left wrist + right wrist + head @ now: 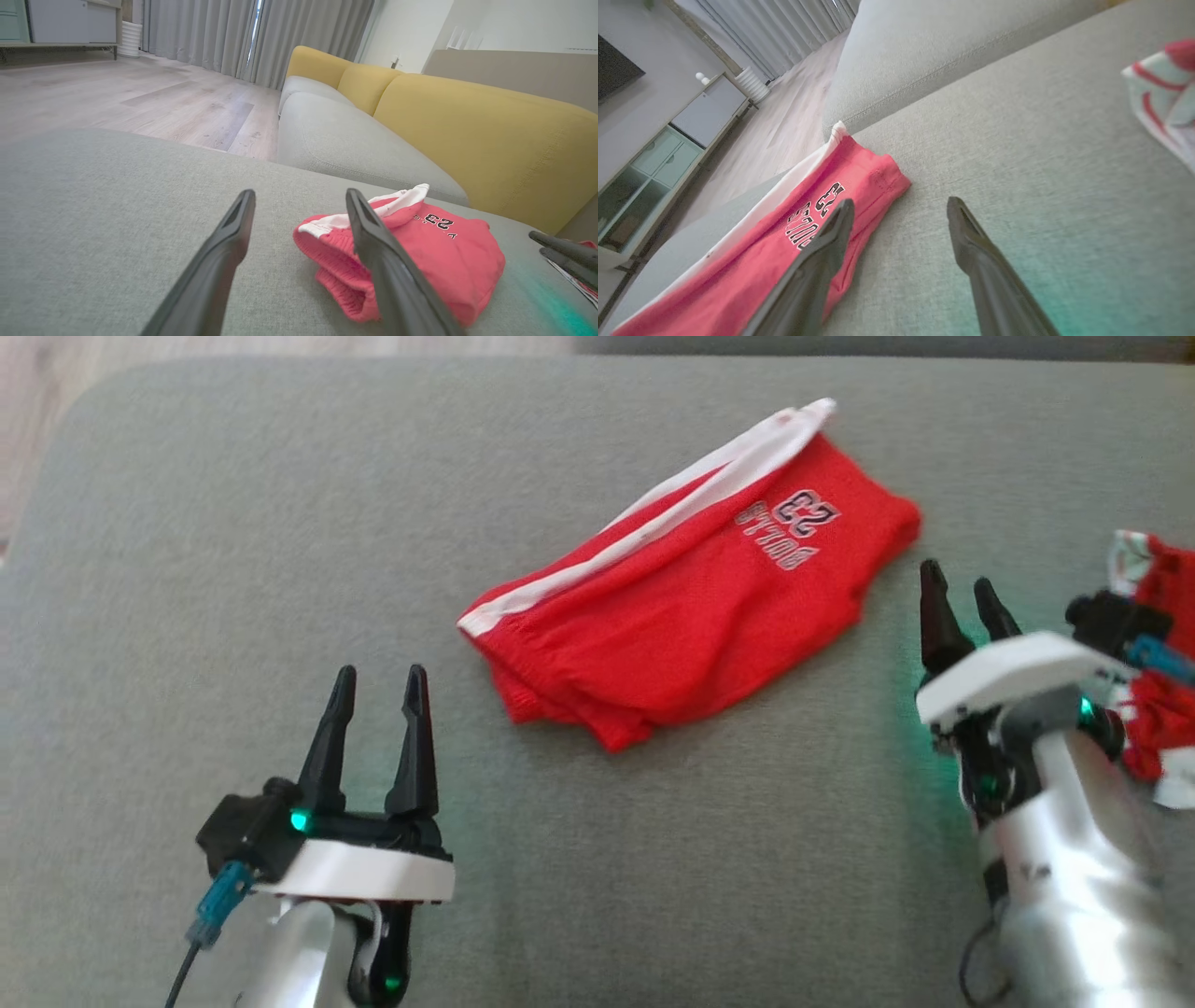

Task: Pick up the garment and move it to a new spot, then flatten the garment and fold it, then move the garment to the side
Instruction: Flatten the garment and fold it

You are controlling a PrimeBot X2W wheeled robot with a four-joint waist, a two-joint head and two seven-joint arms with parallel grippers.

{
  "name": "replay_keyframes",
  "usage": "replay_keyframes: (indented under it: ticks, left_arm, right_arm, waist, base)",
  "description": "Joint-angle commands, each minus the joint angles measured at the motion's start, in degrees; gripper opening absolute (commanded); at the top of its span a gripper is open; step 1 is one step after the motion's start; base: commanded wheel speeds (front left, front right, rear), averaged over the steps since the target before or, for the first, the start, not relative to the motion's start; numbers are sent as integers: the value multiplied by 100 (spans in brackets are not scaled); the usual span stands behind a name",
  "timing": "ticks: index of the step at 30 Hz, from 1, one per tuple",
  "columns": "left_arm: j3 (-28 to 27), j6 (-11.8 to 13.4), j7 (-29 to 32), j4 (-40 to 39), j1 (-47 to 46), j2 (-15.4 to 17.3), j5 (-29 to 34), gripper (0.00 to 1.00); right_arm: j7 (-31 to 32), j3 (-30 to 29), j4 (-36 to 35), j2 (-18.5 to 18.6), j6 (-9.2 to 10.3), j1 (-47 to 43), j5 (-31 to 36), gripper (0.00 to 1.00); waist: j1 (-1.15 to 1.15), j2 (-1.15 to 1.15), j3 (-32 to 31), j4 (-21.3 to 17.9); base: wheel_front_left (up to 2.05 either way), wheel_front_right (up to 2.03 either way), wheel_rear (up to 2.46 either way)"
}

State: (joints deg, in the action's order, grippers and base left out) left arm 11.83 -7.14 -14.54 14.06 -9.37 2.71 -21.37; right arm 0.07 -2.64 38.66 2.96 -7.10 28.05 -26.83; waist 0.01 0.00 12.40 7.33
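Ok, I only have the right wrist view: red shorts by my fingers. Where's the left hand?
Observer: The left hand is open above bare cushion. It is short of the shorts and touching nothing.
Operator: Are the shorts folded?
Observer: In the head view they look folded double, with the waistband end nearest the left hand.
Operator: And the striped cloth on my right?
Observer: That is a second garment, red and white, bunched beside the right hand and partly hidden by its wrist.
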Motion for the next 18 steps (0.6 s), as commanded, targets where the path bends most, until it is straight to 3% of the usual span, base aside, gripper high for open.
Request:
replay_keyframes:
  ticks: [1,8,14,18]
  left_arm:
    - [-103,-23,-46,-156,-240,18,-74,100]
    - [73,-19,-46,-112,-396,17,-149,100]
    - [122,-2,-46,-141,-466,17,-213,100]
    - [126,15,-46,-159,-494,17,-256,100]
  right_arm:
    - [43,90,52,-8,-39,372,-136,100]
    - [157,-65,1699,-8,-39,1419,-712,100]
    - [99,-154,3045,-8,-39,2118,-399,100]
    - [83,-219,3427,-8,-39,2329,-200,100]
  waist:
    - [-1,0,164,184]
    - [-1,0,348,502]
    - [-1,0,439,638]
    - [-1,0,461,667]
  base:
    - [0,0,0]
    - [0,0,0]
    - [0,0,0]
    - [0,0,0]
